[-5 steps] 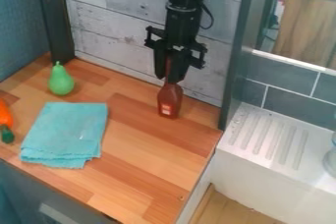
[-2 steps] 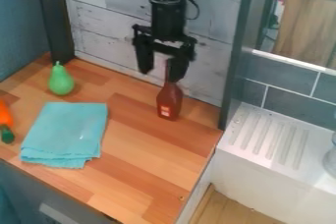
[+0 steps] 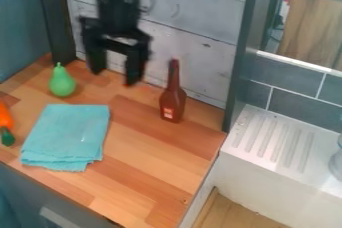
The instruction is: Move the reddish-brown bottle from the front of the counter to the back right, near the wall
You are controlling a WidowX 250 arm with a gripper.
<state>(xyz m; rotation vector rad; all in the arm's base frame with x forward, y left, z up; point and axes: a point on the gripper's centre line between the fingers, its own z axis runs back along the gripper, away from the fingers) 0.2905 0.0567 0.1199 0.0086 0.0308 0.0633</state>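
End effector wide and empty, brown bottle upright nearby: probably light, stiff and slippery, best gripped round its neck!

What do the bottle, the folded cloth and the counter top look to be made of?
The bottle looks like smooth brown plastic, going by its soft sheen, though glass can't be ruled out. The cloth seems to be matte woven fabric, perhaps cotton: it lies in soft layers with uneven edges. The counter top appears to be wood, or a wood-look laminate, with joined strips in differing browns.
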